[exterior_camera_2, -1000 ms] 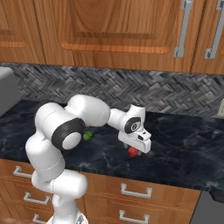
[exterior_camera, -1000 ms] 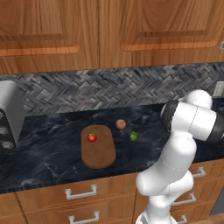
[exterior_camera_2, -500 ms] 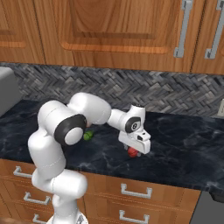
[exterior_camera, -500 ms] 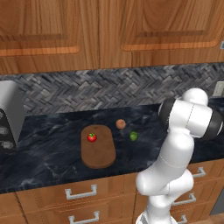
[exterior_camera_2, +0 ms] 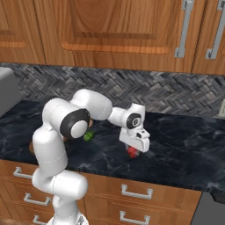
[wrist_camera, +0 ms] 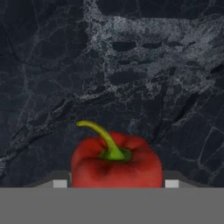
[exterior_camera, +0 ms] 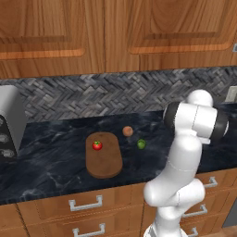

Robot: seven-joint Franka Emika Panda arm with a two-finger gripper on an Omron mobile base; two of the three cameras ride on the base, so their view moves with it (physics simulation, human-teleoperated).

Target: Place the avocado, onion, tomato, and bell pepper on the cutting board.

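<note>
Now bell pepper [wrist_camera: 116,164] sits between fingertips [wrist_camera: 171,183], on counter [wrist_camera: 131,65].

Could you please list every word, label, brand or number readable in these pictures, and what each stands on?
None: no readable text anywhere.
The toaster shows dark knobs, but no legible marks.
The cabinet doors, the counter, the cutting board and the bell pepper carry no lettering.
</note>
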